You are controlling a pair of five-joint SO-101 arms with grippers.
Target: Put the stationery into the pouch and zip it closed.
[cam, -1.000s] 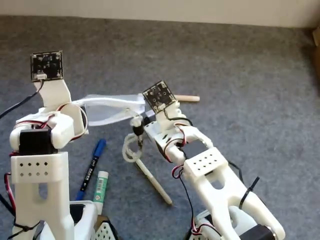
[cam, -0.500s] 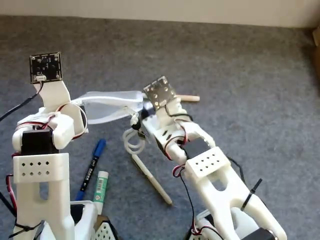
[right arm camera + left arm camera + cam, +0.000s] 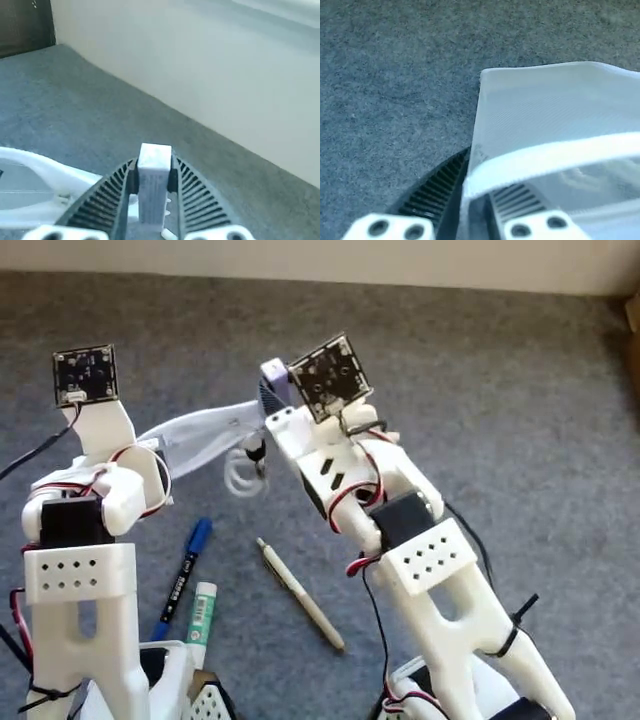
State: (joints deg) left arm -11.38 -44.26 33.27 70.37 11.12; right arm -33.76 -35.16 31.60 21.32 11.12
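Pouch (image 3: 205,430): translucent white mesh, upper left of centre in the high view. It is stretched as a shallow band rising to the right between the two arms, and looks lifted off the carpet (image 3: 500,390).

Left wrist view: the pouch (image 3: 555,115) takes up the right half, with a white seam band running across it. One corner edge passes down between the ribbed black pads.

Left gripper (image 3: 477,175): jaws narrow, pinched on the pouch edge. In the high view it sits at the band's lower-left end (image 3: 152,448).

Right gripper (image 3: 153,162): jaws narrow, clamped on an upright white block (image 3: 153,175). The pouch's rim (image 3: 30,172) runs in from the lower left of that view, just beside the jaw. A pale wall (image 3: 200,65) stands beyond.

High view: the right gripper (image 3: 272,390) is at the band's upper-right end, above centre. The white block (image 3: 272,370) pokes out at its tip. Cannot tell whether the block touches the pouch.

White cord loop (image 3: 240,472) hangs just below the band, near centre.

Loose on the carpet, outside the pouch:
- Cream pen (image 3: 300,595), lying diagonally, lower centre.
- Blue marker (image 3: 185,575), lower left, diagonal.
- Green-and-white tube (image 3: 203,612), just beside the marker's lower end, close to the left arm's base.
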